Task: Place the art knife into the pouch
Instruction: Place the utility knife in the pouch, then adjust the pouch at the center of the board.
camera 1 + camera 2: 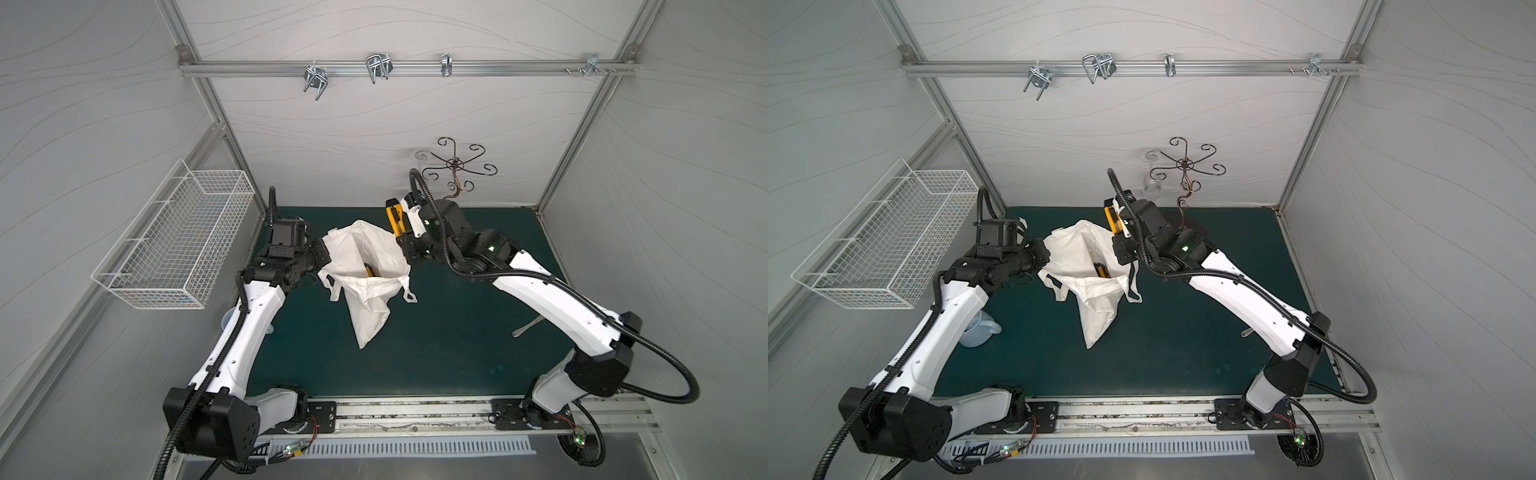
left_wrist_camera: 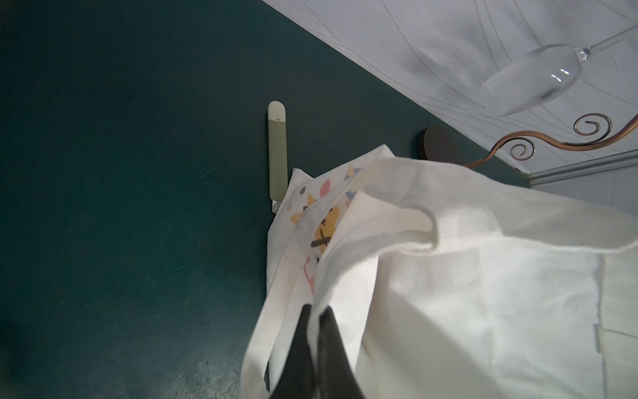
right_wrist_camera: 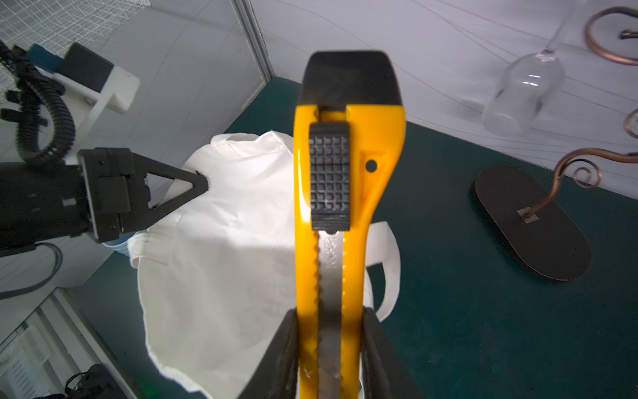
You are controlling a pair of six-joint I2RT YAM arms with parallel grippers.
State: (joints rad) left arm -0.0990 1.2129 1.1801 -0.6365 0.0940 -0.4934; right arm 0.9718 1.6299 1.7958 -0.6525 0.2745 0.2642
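Yellow art knife (image 3: pixel 348 165): clamped in right gripper (image 3: pixel 330 316), raised at pouch (image 1: pixel 361 249) rim, not yet inside | left gripper (image 2: pixel 316 309): pinching rim fabric, mouth open | remaining: lower, release

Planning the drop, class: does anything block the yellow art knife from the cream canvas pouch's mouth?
Nothing visible: the left gripper holds the pouch mouth open, near the art knife in the right gripper.
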